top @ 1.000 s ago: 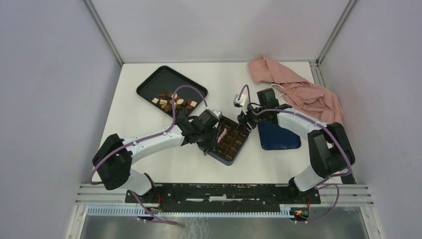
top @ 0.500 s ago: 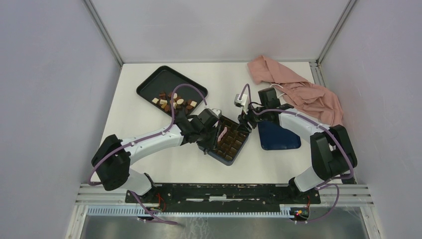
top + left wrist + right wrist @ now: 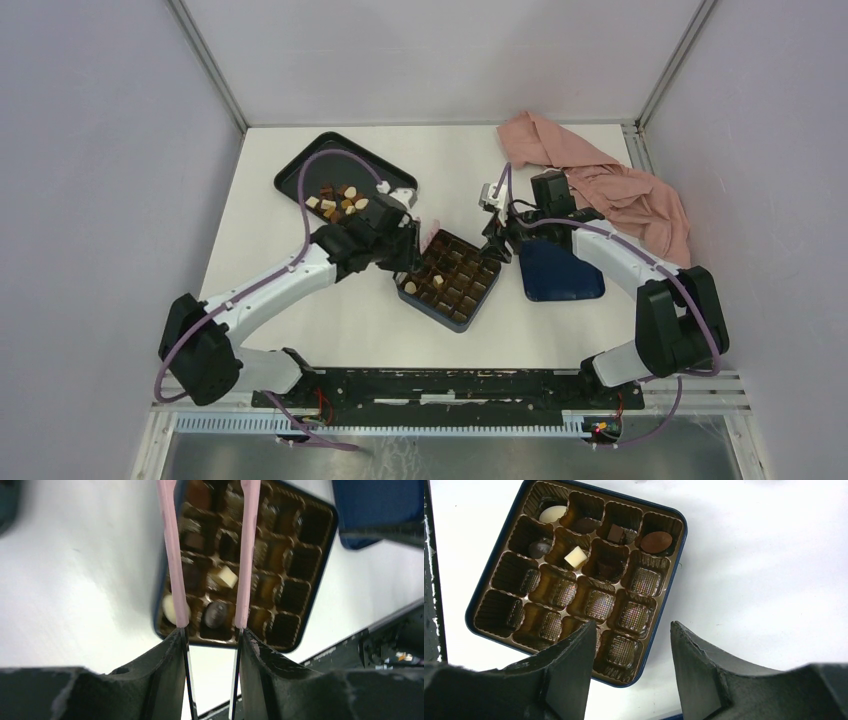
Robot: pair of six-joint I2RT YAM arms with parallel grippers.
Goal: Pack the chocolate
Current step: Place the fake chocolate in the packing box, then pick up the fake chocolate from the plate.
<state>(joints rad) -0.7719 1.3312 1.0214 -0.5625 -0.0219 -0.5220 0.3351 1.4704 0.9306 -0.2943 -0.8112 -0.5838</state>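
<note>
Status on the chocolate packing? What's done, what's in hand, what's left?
Done: about seven pieces of chocolate sit in the blue box, filling two rows on one side. In hand: pink tongs, but no chocolate. The left tool's tongs and the right tool are both open and empty above the box. Left: roughly nine compartments are bare, and a loose pile waits on the black tray.

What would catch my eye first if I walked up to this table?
Probably the dark blue box in the middle of the table: its brown grid holds chocolates along one side only, and the other cells are bare. After that, the pile of loose pieces on the black tray at the far left, and the crumpled pink cloth at the far right.
</note>
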